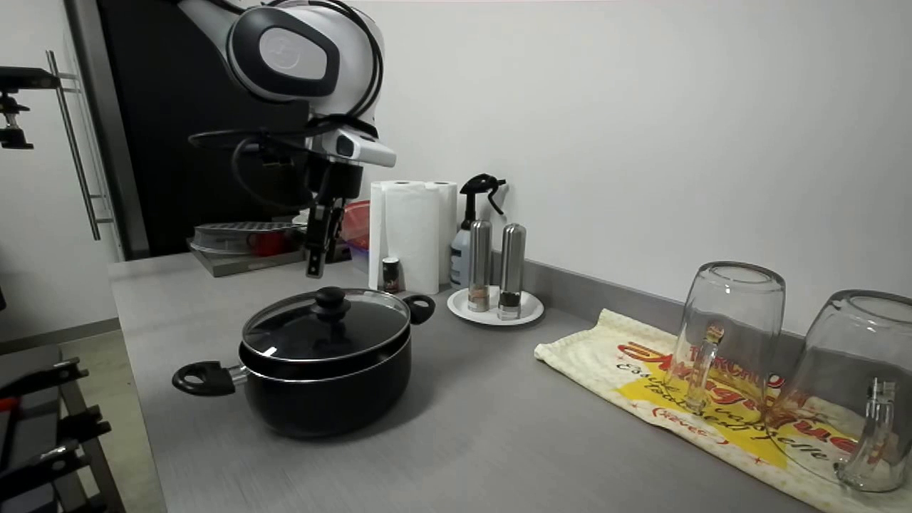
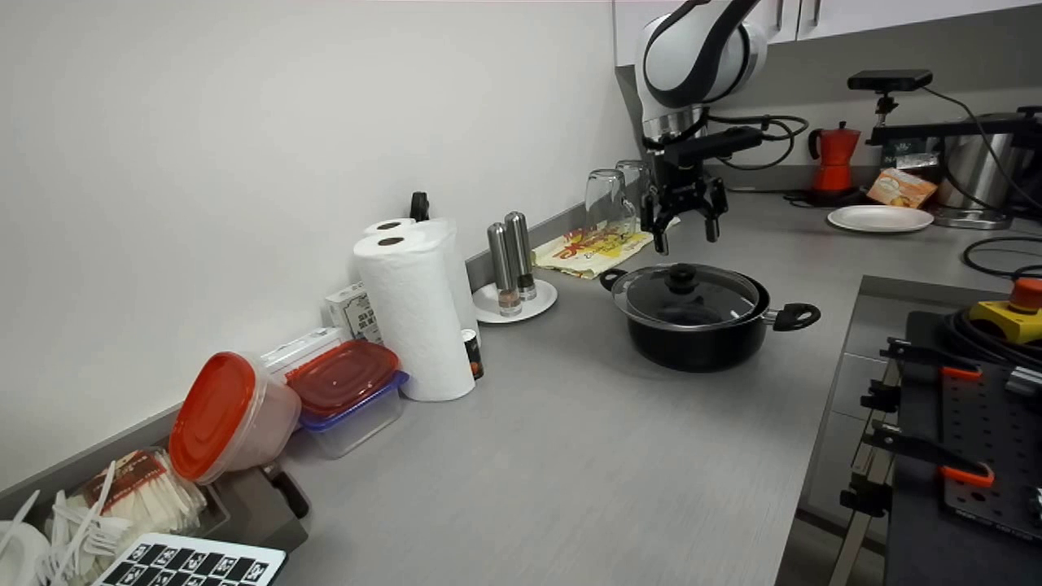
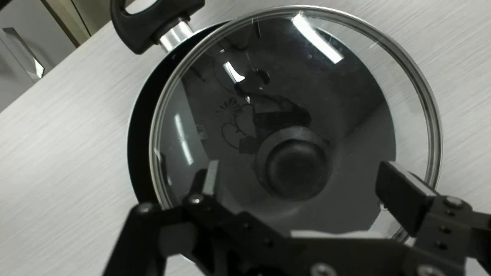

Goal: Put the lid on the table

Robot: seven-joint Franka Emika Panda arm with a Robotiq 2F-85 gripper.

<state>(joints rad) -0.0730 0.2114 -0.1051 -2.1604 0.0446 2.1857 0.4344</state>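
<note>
In the wrist view, the fingers [image 3: 399, 195] are spread wide and hold nothing; the black knob [image 3: 297, 168] of the round glass lid [image 3: 330, 111] lies about midway between them. The lid rests on the black cooking pot [image 3: 139, 145], not yet on the grey surface [image 3: 69, 172], and sits off-centre: a dark crescent of pot interior shows past its metal rim [image 3: 154, 149] on one side, and glass overhangs on the other. The step in hand appears to be the approach to the knob; centre the fingers on it and descend straight down. In an exterior view, the fingers hang above the lid, apart from it, and the lid is offset toward the wall-side handle [image 2: 612, 280]. Grip the knob low, lift vertically, then traverse with the lid level; an uneven grip risks tilting it. In an exterior view, a set-down point away from the printed cloth [image 1: 627, 349] and the glass mugs [image 1: 734, 320] is advisable. The lid is flat, smooth and see-through; the knob is rounded and stepped, likely plastic. The pot wall has a low sheen and curves inward at the base. The surface is matte.
</note>
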